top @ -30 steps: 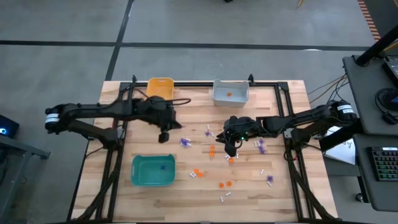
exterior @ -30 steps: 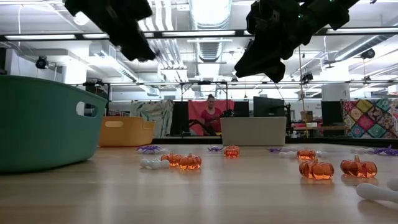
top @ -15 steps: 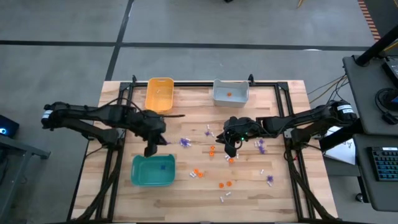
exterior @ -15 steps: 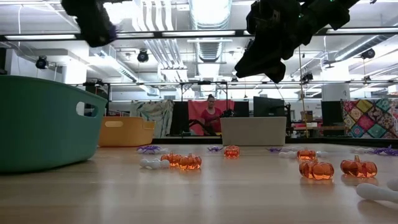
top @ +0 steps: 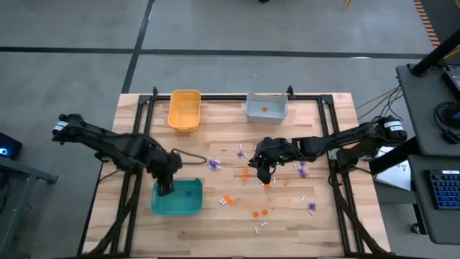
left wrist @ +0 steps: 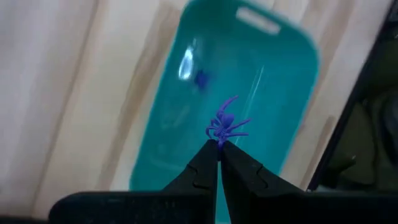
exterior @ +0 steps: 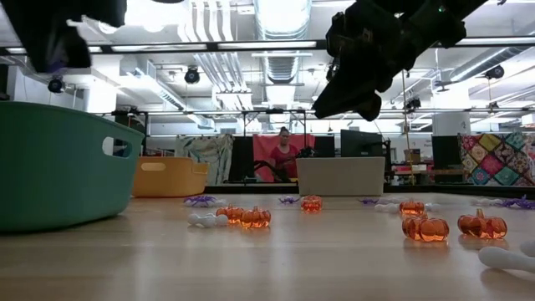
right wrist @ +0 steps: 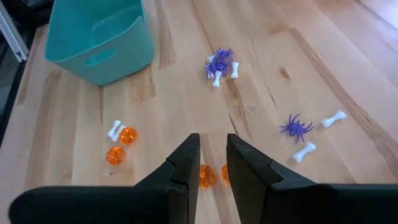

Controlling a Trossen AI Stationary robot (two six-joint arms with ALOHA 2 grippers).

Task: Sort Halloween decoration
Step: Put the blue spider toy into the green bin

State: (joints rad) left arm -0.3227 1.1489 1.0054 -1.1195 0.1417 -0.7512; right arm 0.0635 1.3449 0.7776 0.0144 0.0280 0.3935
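Observation:
My left gripper (left wrist: 219,147) hovers over the teal bin (top: 178,198), shut on a purple spiky spider (left wrist: 225,126). One more purple trinket (left wrist: 200,79) lies inside the bin. My right gripper (right wrist: 212,149) is open and empty above the middle of the table (top: 262,171), over two orange pumpkins (right wrist: 207,176). Purple spiders (top: 213,165), orange pumpkins (top: 228,200) and small white bones (top: 260,227) lie scattered on the wood. In the low view my left gripper (exterior: 52,38) and my right gripper (exterior: 351,79) hang high above the trinkets. My left gripper pinches the purple spider between its two fingertips (left wrist: 211,151), by the legs at its lower edge (left wrist: 220,140). The fingers point down from above. The spider is lifted clear above the teal bin's floor and sticks out past the fingertips.
An orange-yellow bin (top: 185,109) and a grey bin (top: 267,106) with one orange trinket inside stand at the table's far edge. The teal bin (right wrist: 99,38) sits near the left front. Bare wood lies along the near edge (top: 215,241). A person (exterior: 282,155) sits far behind the table.
My left gripper has carried the purple spider from the table's middle left, near the orange-yellow bin, toward the near edge and slightly left, ending over the teal bin, and it has stayed shut. My right gripper has stayed almost in place.

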